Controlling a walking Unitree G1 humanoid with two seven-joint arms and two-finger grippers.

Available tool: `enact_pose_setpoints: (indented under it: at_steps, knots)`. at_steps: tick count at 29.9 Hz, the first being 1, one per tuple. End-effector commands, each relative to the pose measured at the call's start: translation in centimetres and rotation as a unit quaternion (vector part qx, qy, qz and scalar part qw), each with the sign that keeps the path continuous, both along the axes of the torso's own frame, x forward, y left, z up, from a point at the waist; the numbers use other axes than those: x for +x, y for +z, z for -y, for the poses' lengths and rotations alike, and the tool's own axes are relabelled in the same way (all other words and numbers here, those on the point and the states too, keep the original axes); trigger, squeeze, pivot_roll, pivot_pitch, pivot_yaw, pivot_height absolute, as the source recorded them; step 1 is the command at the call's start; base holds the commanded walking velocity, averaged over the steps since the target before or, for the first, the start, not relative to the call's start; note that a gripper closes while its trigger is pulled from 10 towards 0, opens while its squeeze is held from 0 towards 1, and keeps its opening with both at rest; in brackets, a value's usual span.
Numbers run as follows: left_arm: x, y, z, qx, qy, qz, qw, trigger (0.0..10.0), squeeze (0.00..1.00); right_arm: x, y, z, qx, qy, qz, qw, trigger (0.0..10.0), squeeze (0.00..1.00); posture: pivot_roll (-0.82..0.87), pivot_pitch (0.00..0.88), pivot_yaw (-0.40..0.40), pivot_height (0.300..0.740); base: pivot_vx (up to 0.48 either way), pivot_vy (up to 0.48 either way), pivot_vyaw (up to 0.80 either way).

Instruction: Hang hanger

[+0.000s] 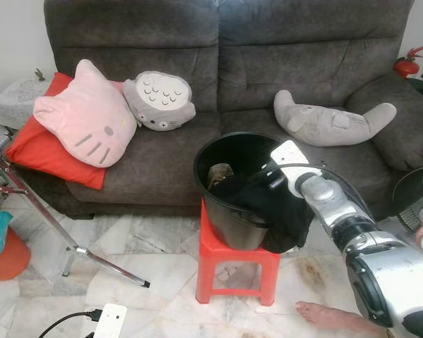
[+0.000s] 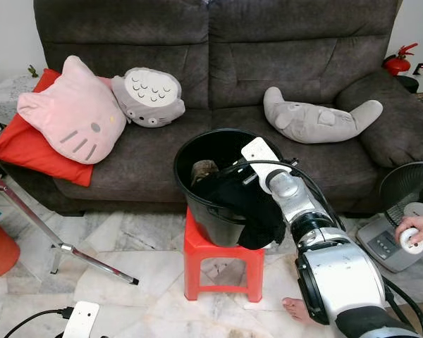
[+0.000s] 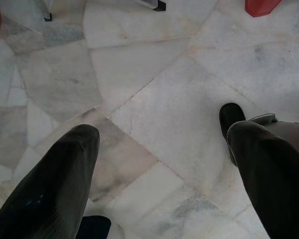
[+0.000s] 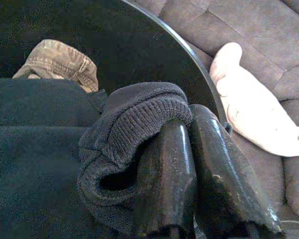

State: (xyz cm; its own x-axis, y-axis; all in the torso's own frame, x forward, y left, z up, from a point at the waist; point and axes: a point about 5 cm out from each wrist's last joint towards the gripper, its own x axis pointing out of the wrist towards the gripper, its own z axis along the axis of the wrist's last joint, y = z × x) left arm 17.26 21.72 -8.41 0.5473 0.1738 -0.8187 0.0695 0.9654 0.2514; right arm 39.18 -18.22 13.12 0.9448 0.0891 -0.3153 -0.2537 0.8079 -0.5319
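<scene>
Two tools are in play, but the work belongs to the right tool (image 4: 189,164), which reaches into the black bucket (image 1: 218,211) standing on a red stool (image 1: 236,271) in front of the grey sofa (image 1: 233,77). Its black fingers (image 4: 164,169) are pressed together on the ribbed hem of a dark knit garment (image 4: 129,129), part of which spills over the bucket's near right rim; a tan cloth (image 4: 57,59) lies deeper inside. No hanger can be made out, so the step in hand seems to be drawing the garment out of the bucket, and the next move likely calls for a steady lift clear of the rim without dragging the bucket off the stool. The left tool (image 3: 159,149) hangs idle over the marble floor (image 3: 154,84), fingers spread wide and empty. A person's bare foot (image 1: 331,315) rests near the stool.
</scene>
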Motion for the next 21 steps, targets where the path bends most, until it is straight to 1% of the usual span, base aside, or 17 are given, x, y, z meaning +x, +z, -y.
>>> enact_pose_setpoints:
  at_steps: [1, 6, 8, 10, 21]
  knots:
    - [-0.4, -0.1, -0.3, 0.006, 0.004, -0.006, 1.000, 10.0, 0.00, 0.6, 1.5, -0.4, 0.017, 0.004, 0.033, 0.999, 0.0, 0.00, -0.02, 0.000, 0.049, 0.740, 0.000, 0.000, 0.00]
    - [-0.4, -0.1, -0.3, 0.005, 0.007, -0.004, 1.000, 10.0, 0.00, 1.0, 2.9, -0.5, 0.028, -0.001, 0.071, 0.997, 0.0, 0.00, -0.01, 0.000, 0.048, 0.740, 0.000, 0.000, 0.00]
    - [-0.3, -0.1, -0.3, 0.004, 0.008, -0.003, 1.000, 10.0, 0.00, 1.2, 3.6, -0.2, 0.033, -0.013, 0.088, 0.995, 0.0, 0.00, -0.01, 0.000, 0.049, 0.740, 0.000, 0.000, 0.00]
    - [-0.3, -0.1, -0.3, 0.004, 0.009, -0.003, 1.000, 10.0, 0.00, 1.3, 3.8, -0.2, 0.033, -0.013, 0.093, 0.995, 0.0, 0.00, -0.02, 0.000, 0.049, 0.740, 0.000, 0.000, 0.00]
    - [-0.2, -0.1, -0.2, 0.003, 0.011, 0.000, 1.000, 10.0, 0.00, 1.3, 3.8, -0.6, 0.033, -0.001, 0.096, 0.995, 0.0, 0.00, -0.02, 0.000, 0.046, 0.740, 0.303, 0.000, 0.00]
